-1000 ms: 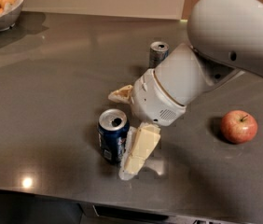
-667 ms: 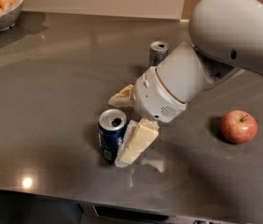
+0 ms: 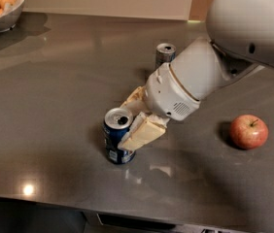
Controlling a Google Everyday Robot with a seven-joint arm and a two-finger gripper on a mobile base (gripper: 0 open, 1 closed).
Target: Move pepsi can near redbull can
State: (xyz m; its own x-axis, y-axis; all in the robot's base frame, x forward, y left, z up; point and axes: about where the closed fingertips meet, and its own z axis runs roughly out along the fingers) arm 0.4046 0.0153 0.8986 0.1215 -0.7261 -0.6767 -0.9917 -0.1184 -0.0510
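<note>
The pepsi can, short and dark blue with a silver top whose tab opening shows dark, stands upright towards the near edge of the grey table, and the cream-coloured claw reaches down right at it from the right, covering part of its right side. The redbull can, slimmer, with a silver top and a duller silver-blue body, stands upright further back and to the right, well apart from the pepsi can, its lower part hidden behind the arm's white casing.
</note>
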